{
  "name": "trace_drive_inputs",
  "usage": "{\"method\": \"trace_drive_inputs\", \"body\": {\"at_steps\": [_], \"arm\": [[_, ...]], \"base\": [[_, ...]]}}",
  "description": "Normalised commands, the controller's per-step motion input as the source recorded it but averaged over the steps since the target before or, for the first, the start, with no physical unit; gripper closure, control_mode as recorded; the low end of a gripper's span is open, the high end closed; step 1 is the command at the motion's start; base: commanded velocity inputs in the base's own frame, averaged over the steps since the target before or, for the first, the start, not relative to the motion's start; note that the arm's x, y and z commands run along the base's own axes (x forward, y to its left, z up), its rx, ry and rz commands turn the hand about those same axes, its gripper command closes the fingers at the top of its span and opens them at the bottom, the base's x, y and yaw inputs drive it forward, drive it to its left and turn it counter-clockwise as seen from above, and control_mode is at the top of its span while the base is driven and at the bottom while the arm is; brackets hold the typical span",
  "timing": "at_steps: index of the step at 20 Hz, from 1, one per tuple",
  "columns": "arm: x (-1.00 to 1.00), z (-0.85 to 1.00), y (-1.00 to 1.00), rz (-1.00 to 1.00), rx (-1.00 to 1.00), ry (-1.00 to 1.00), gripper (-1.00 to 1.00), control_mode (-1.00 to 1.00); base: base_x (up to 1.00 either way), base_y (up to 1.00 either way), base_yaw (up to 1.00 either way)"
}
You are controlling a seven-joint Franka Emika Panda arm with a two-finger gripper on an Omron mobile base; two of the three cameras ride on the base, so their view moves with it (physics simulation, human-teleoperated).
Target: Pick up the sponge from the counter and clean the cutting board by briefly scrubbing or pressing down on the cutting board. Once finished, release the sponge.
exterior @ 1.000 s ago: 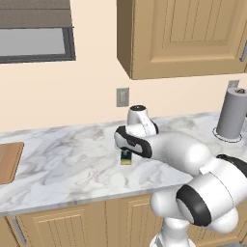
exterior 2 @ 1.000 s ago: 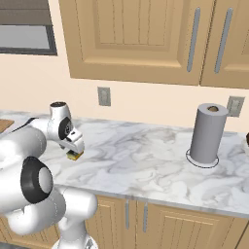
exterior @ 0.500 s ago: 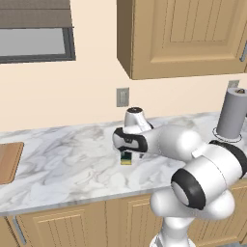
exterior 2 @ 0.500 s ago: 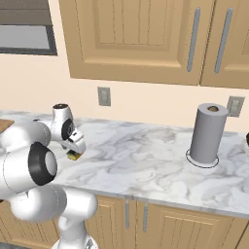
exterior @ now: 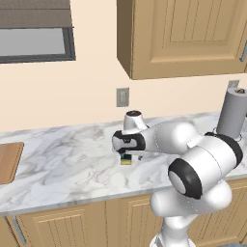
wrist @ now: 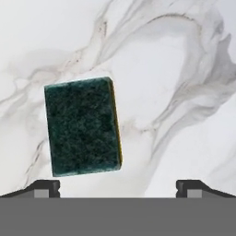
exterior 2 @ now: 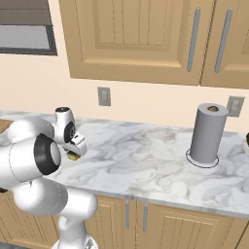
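Sponge (wrist: 82, 126) flat on counter (wrist: 184, 92), open end effector (wrist: 118, 186) above, edges clear.

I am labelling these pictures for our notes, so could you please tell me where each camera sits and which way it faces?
Left base view: behind the arm's left, facing forward and down at the counter; white arm rises lower right.
Right base view: behind its right, over the same counter; arm rises lower left.
Hand view: on the hand, facing down at the sponge; open gripper fingertips at the bottom.
Shared: all three show the sponge on marble.
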Motion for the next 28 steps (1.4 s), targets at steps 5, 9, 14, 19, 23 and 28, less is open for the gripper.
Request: {"method": "trace_drive_inputs", "body": {"at_steps": [5,9,14,19,23,28], "arm": [[0.18,-0.12,0.05,0.0,0.0,0.0,-1.0,-1.0],[0.17,-0.11,0.02,0.0,0.01,0.0,-1.0,-1.0],[0.19,-0.11,0.01,0.0,0.01,0.0,-1.0,-1.0],[0.19,-0.13,0.02,0.0,0.01,0.0,-1.0,-1.0],[0.1,-0.19,0.07,0.0,0.0,0.0,-1.0,-1.0],[0.0,-0.2,0.11,0.0,0.0,0.0,1.0,-1.0]], "base": [[0.0,0.0,0.0],[0.0,0.0,0.0],[0.0,0.0,0.0],[0.0,0.0,0.0],[0.0,0.0,0.0],[0.0,0.0,0.0]]}}
